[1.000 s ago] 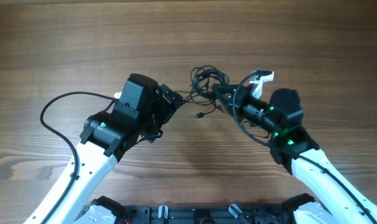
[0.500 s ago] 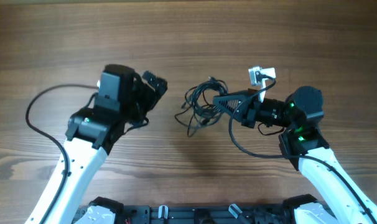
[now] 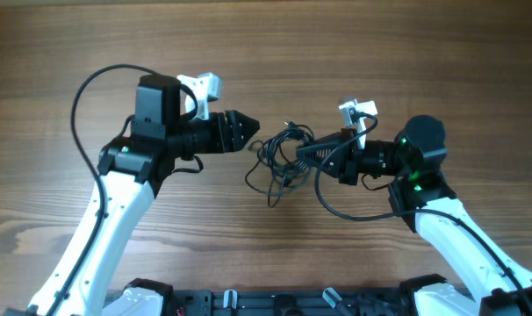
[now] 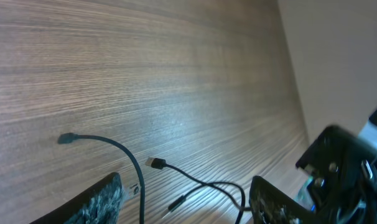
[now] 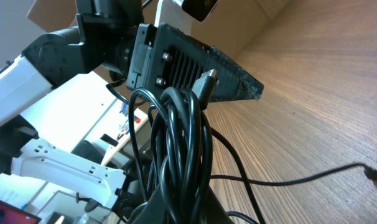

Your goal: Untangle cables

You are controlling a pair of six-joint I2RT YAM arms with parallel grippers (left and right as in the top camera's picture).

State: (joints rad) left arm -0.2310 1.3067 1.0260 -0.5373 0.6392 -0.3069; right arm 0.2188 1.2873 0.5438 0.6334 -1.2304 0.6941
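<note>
The cables [image 3: 279, 156] are a small knot of thin black wires held above the wooden table between the two arms, with loose ends trailing toward the front. My right gripper [image 3: 303, 151] is shut on the right side of the knot; in the right wrist view the bundle [image 5: 179, 137] rises from between its fingers [image 5: 176, 214]. My left gripper [image 3: 246, 132] points right, just left of the knot, and is open. In the left wrist view plug ends [image 4: 156, 163] and thin strands hang in the air between its fingers [image 4: 187, 186], untouched.
A thick black cable [image 3: 90, 88] loops off the left arm, and another [image 3: 336, 197] hangs under the right arm. White camera modules [image 3: 204, 88] [image 3: 358, 112] sit on both wrists. The arms' black base [image 3: 266, 303] lines the front edge.
The left gripper drew back to the left, away from the knot, then turned to point right at it, its jaws narrowing. The right gripper shifted toward the front with the bundle.
</note>
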